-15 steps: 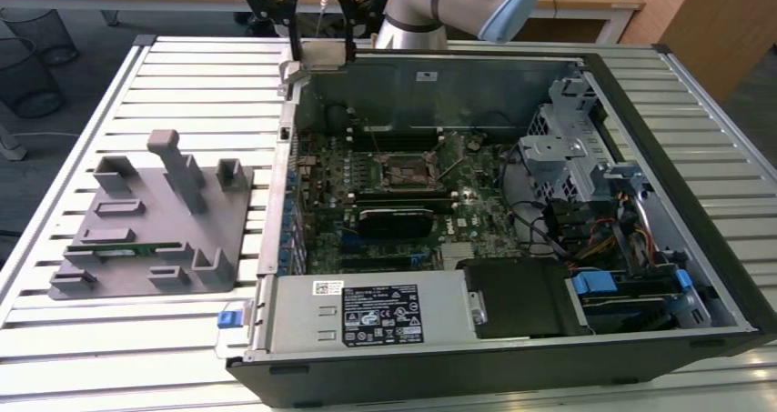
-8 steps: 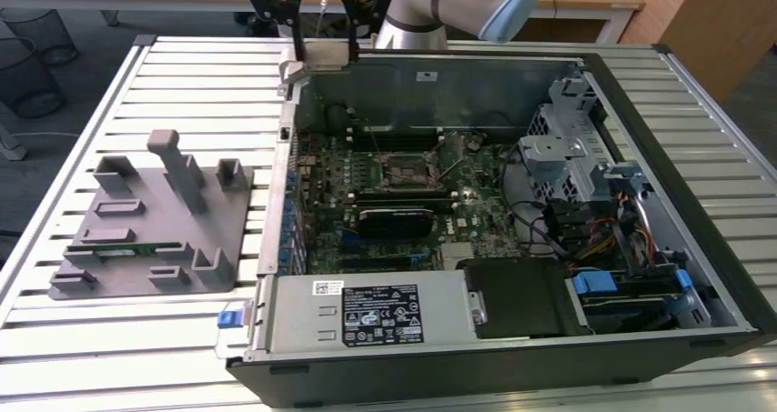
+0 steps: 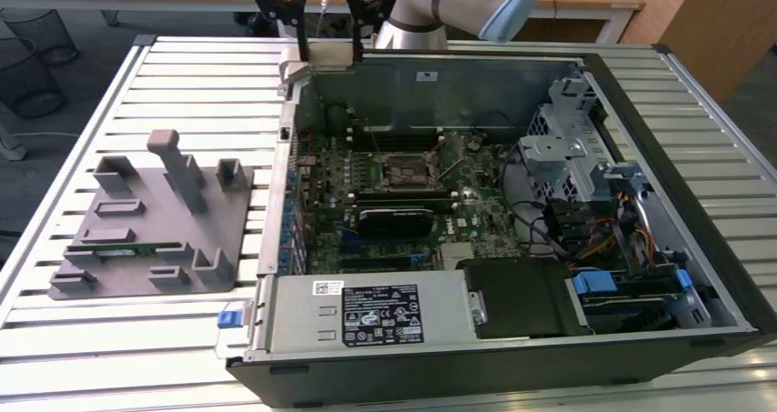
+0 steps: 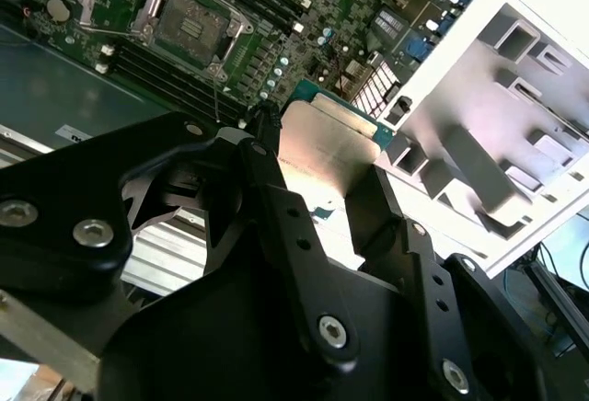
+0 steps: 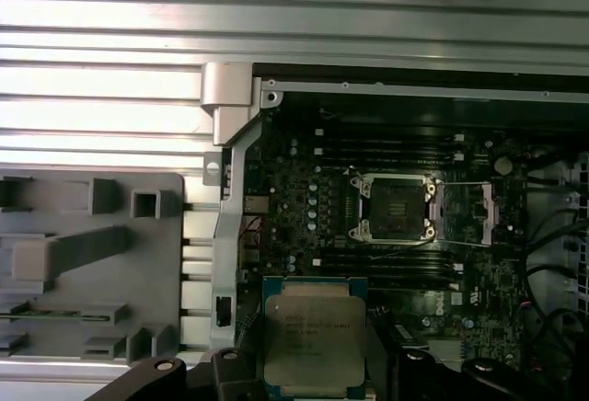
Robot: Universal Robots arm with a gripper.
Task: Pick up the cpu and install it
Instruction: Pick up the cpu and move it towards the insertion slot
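The black two-fingered hand (image 3: 330,41) on the pale grey robot arm (image 3: 456,7) is closed on the small flat square cpu (image 3: 331,55) with a shiny silver metal top and thin green edge. It grips the chip by two opposite edges. In both wrist views the cpu (image 4: 331,139) (image 5: 313,337) sits between the black fingers (image 4: 276,217) with its silver face turned to the camera. It is held in the air, touching nothing but the hand.

In the exterior view, the far corner of the open black and grey computer case (image 3: 486,380) lies directly under the hand. The case rests on its side on the slatted silver metal table (image 3: 182,75). The green motherboard (image 3: 486,194) covers the case floor, lower than the hand and nearer the exterior camera. On it, well apart from the hand, is the square black-framed socket (image 3: 407,166). In the first wrist view the socket (image 5: 396,206) shows a dark, uncovered middle, and its metal retaining frame is folded open to one side.

Off to the exterior view's left of the hand, and lower, a grey plastic fixture (image 3: 158,266) with upright posts and slots lies on the table just beside the case. A narrow green memory stick (image 3: 127,248) lies in one of its slots.
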